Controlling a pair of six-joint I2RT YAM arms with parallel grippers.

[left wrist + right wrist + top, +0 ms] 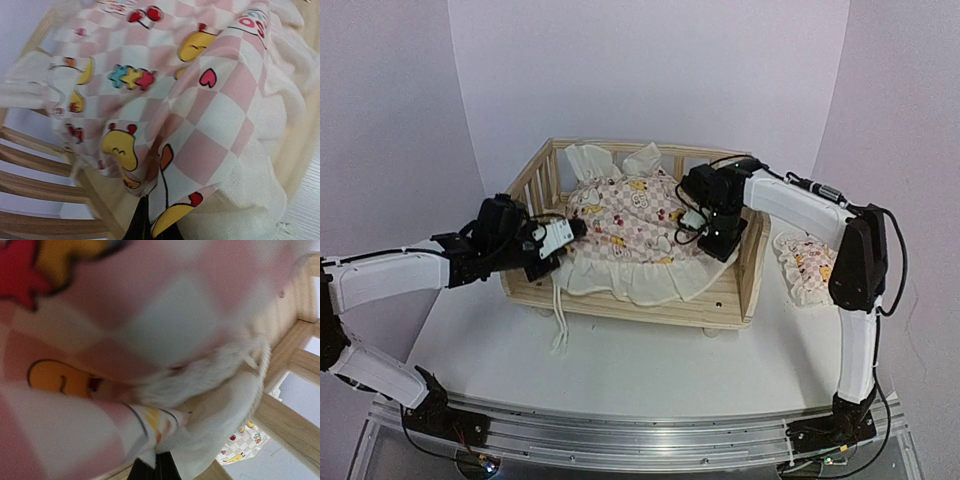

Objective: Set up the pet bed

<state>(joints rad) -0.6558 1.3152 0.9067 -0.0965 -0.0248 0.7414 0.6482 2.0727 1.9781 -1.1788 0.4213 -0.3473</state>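
Observation:
The pet bed (752, 270) is a light-wood slatted frame in the middle of the table. A pink-checkered cushion (630, 225) with yellow ducks lies bunched inside it, and its cream frill spills over the open front. My left gripper (572, 230) is at the cushion's left edge, shut on a fold of the fabric (200, 115), which is pinched between the dark fingers (137, 227). My right gripper (688, 228) is at the cushion's right side, shut on a fold of cushion cloth (150, 315) near the fleecy underside. The bed's slats (40, 185) show on the left.
A small matching pillow (805, 265) lies on the table right of the bed, and shows through the railing (245, 442). White tie cords (558, 315) dangle off the bed's front left corner. The bed's right rail (295, 370) stands close behind my right gripper.

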